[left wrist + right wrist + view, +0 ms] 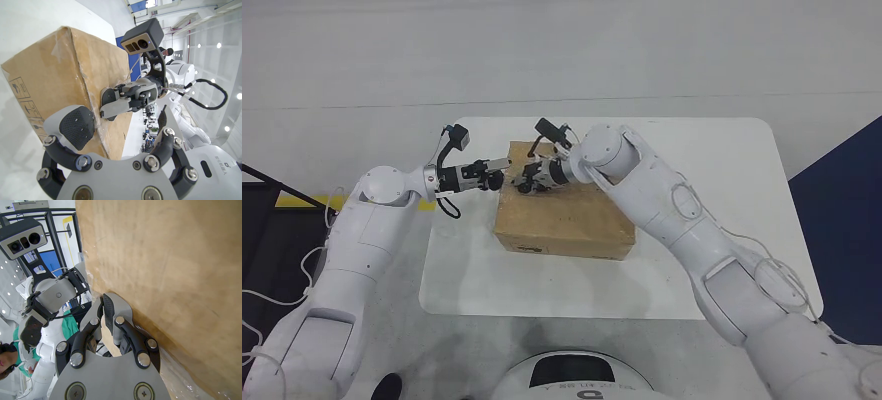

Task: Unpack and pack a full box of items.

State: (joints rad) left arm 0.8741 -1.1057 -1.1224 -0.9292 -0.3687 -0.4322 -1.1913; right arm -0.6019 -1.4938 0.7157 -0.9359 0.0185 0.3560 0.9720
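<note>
Box [572, 215] sits closed on white table [712, 180]; pale floor [542, 50] beyond.

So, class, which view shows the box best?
Top view: nearly the whole closed box on the table. The left wrist view shows a taped edge and two faces; the right wrist view, one face close up.

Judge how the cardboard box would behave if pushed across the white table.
The cardboard box is low and broad, so it would probably slide rather than tip. Closed flat, it likely stays fairly stiff, though its creased edges may give. The glossy clear tape along the seam could be slippery to grip.
</note>
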